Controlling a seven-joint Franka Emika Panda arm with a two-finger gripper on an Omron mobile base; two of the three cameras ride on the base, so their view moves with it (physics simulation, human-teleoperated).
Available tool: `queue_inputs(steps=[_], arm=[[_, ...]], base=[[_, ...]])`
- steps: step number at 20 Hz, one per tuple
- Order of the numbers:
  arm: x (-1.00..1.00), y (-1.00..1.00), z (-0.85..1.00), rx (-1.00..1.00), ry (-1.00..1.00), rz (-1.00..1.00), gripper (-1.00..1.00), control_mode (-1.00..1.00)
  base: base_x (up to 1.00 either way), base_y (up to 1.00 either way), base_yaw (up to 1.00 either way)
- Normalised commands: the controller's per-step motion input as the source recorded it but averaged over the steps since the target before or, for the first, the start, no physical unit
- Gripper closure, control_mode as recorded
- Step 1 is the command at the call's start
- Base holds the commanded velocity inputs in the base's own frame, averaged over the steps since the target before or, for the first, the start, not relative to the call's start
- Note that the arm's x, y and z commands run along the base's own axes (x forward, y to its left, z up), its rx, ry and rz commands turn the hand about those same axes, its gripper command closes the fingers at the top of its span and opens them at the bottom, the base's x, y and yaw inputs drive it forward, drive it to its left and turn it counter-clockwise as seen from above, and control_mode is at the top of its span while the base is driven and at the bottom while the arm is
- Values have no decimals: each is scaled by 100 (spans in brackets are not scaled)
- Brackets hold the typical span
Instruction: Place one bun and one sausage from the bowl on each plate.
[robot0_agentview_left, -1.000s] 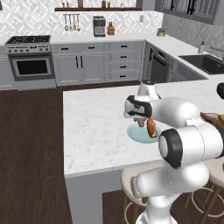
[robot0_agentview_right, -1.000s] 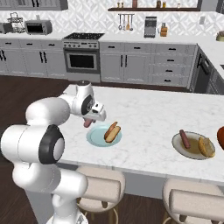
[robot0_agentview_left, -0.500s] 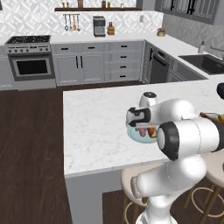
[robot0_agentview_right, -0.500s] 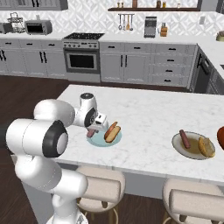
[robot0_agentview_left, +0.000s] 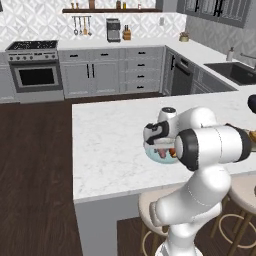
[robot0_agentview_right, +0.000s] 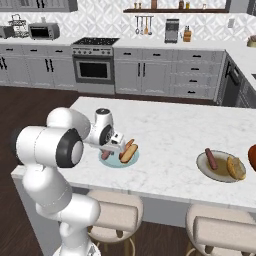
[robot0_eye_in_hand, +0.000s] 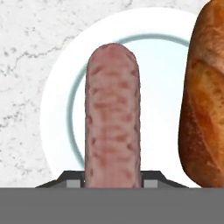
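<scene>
The white marble counter (robot0_agentview_right: 165, 135) is holding two plates well apart: the pale blue plate (robot0_agentview_right: 114, 161) by the arm and the beige plate (robot0_agentview_right: 219, 171), which is carrying a sausage and a bun, with the red-brown bowl (robot0_agentview_right: 252, 157) peeking in just past it. The claw (robot0_agentview_right: 111, 150) is hanging low over the blue plate (robot0_eye_in_hand: 59, 96) and squeezing a pink sausage (robot0_eye_in_hand: 113, 118) between its two narrow fingers. A brown bun (robot0_eye_in_hand: 205, 92) is lying on that plate just beside the sausage.
</scene>
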Motion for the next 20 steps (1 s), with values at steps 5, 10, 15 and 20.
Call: queue_inputs(steps=[5,10,15,20], arm=[[14,-1,-10,0,1,0,100,-100],[8,-2,-21,0,0,0,100,-100],[5,0,-8,0,0,-1,100,-100],[0,0,0,0,0,0,-100,-100]], base=[[0,0,0],[0,0,0],[0,0,0],[0,0,0]])
